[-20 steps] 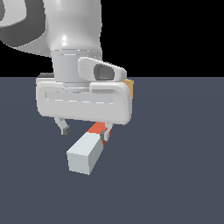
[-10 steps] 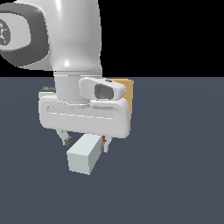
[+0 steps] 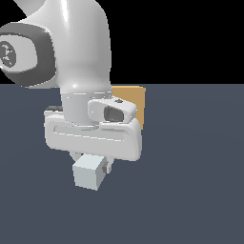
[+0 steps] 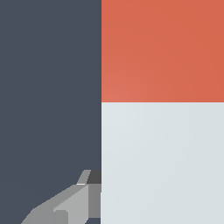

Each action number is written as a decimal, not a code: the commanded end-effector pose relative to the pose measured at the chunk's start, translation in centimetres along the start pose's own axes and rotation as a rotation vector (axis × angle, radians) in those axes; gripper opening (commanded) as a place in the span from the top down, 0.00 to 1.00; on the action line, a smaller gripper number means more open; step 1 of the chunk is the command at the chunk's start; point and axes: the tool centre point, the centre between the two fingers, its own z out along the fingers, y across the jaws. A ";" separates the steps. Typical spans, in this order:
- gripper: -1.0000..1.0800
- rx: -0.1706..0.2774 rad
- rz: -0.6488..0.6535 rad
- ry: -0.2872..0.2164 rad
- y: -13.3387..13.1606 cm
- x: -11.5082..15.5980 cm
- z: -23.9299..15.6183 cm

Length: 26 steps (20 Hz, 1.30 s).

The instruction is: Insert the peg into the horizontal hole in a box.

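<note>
The peg [image 3: 88,172] lies on the dark floor with its pale end toward the camera; in the exterior view its red-orange end is hidden under the hand. The wrist view shows both the pale part [image 4: 162,166] and the red-orange part of the peg [image 4: 162,48]. My gripper [image 3: 91,162] is low over the peg and closed on it, with one finger on each side of the pale half. One grey finger [image 4: 74,201] sits close beside the peg. The tan box [image 3: 132,102] stands behind the hand, mostly covered. Its hole is hidden.
The white arm and wide hand [image 3: 95,136] fill the exterior view's left and block the stretch between peg and box. Dark flat floor [image 3: 195,181] spreads all around.
The hand has come down over the peg, now covering its red-orange end in the exterior view. The fingers now straddle the bar. The peg has not moved.
</note>
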 end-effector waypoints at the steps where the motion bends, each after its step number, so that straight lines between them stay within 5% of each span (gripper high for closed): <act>1: 1.00 0.000 0.000 0.000 0.0 0.0 0.1; 14: 1.00 -0.001 -0.027 0.000 0.6 1.3 -0.7; 26: 1.00 -0.001 -0.211 -0.002 3.7 10.3 -5.2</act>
